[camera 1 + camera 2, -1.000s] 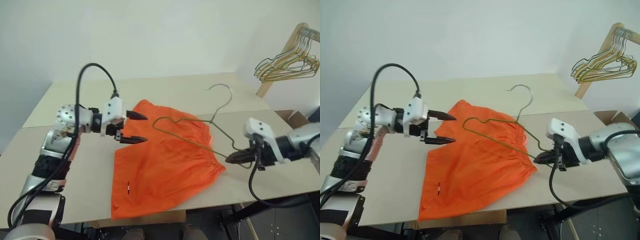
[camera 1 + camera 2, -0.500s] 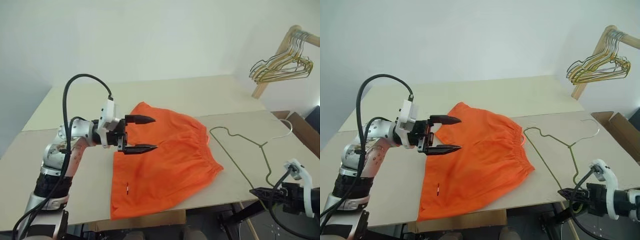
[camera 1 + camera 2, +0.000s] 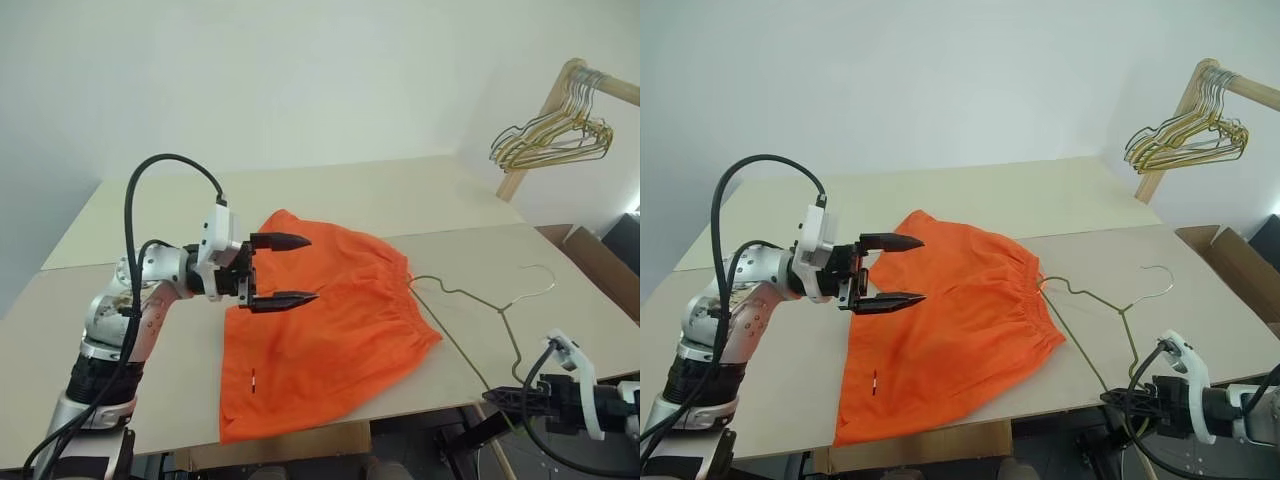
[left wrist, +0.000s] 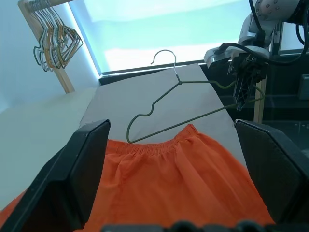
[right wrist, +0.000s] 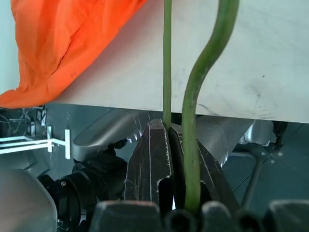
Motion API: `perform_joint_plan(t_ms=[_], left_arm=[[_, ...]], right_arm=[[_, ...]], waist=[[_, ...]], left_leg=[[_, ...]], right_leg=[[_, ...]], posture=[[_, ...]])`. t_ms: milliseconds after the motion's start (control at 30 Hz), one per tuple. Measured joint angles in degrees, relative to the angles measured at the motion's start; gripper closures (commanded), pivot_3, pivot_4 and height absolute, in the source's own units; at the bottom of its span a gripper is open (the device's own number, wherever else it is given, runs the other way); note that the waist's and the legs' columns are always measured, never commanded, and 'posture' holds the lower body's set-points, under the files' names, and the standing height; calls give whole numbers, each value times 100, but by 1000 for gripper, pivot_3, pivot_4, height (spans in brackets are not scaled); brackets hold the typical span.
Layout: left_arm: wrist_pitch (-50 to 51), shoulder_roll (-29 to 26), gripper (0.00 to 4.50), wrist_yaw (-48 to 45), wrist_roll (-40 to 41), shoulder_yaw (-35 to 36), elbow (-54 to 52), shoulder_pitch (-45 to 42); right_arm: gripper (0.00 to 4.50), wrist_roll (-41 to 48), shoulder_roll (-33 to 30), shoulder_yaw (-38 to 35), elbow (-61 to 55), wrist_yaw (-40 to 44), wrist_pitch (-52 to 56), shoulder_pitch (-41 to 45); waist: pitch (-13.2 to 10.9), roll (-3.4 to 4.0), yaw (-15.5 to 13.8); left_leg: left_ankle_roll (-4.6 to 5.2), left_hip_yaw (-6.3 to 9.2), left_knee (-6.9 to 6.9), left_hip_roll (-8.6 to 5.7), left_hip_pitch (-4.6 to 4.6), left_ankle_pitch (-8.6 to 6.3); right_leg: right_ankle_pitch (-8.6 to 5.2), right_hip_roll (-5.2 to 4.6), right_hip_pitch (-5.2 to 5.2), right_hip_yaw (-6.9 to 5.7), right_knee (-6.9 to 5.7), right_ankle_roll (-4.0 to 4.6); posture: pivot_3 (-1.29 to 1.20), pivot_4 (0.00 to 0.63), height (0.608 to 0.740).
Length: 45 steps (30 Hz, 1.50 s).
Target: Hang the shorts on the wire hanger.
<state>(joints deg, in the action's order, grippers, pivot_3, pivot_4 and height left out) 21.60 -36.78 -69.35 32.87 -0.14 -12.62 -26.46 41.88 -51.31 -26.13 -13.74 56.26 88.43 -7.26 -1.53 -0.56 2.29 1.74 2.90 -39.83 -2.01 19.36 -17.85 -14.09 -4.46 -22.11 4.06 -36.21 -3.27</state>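
The orange shorts (image 3: 330, 325) lie flat on the table, waistband toward the right. My left gripper (image 3: 305, 268) hovers over their upper left part, pointing right, open and holding nothing. Its wrist view looks over the shorts (image 4: 178, 181) to the wire hanger (image 4: 183, 84). The thin olive wire hanger (image 3: 500, 309) is held up off the table, right of the shorts, one end close to the waistband. My right gripper (image 3: 497, 397) is low at the table's front edge, shut on the hanger's near corner. The right wrist view shows its fingers (image 5: 152, 154) clamped on the wire (image 5: 166, 63).
A wooden rack (image 3: 535, 125) at the far right carries a bunch of gold and grey wire hangers (image 3: 555, 140). A cardboard box (image 3: 600, 262) stands beside the table's right edge. Bare tabletop (image 3: 380, 195) stretches behind the shorts and under the hanger.
My right gripper has pulled the hanger off the shorts, rightward and down to the table's front edge, rolling as it went. The left gripper drew back slightly and stayed open.
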Motion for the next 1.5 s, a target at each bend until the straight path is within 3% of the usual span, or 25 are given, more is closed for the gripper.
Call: perform_joint_plan(t_ms=[267, 533, 867, 1500], left_arm=[[-2, -115, 29, 0, 1, 4, -45, 19], [-9, -126, 29, 3, -4, 2, -52, 40], [-15, -148, 29, -58, -42, -18, -53, 42], [-14, -370, 29, -5, -120, 35, -198, 61]], right_arm=[[4500, 3, -110, 520, 581, 2, -270, 412], [4500, 26, -42, 541, 900, -162, -286, 677], [4500, 452, -320, 970, 805, 237, -363, 854], [4500, 3, -97, 2062, 2147, 211, -922, 1929]], waist=[[-1, -1, -10], [-3, -2, -72], [-5, -3, -114], [-7, -6, -255]], left_leg=[[0, 0, 2, 1, 0, 0], [0, 1, 3, 1, 1, 0], [1, -1, 4, 2, 0, -1], [0, 1, 6, -3, 5, 0]], right_leg=[[0, 1, -1, -1, 1, 0], [0, 0, -3, -1, 3, 0], [0, 2, -2, -1, 6, 0], [4, -2, -11, -2, 9, -2]], posture=[[-35, 17, 740], [-33, 24, 740], [-18, 16, 740], [47, 0, 740]])
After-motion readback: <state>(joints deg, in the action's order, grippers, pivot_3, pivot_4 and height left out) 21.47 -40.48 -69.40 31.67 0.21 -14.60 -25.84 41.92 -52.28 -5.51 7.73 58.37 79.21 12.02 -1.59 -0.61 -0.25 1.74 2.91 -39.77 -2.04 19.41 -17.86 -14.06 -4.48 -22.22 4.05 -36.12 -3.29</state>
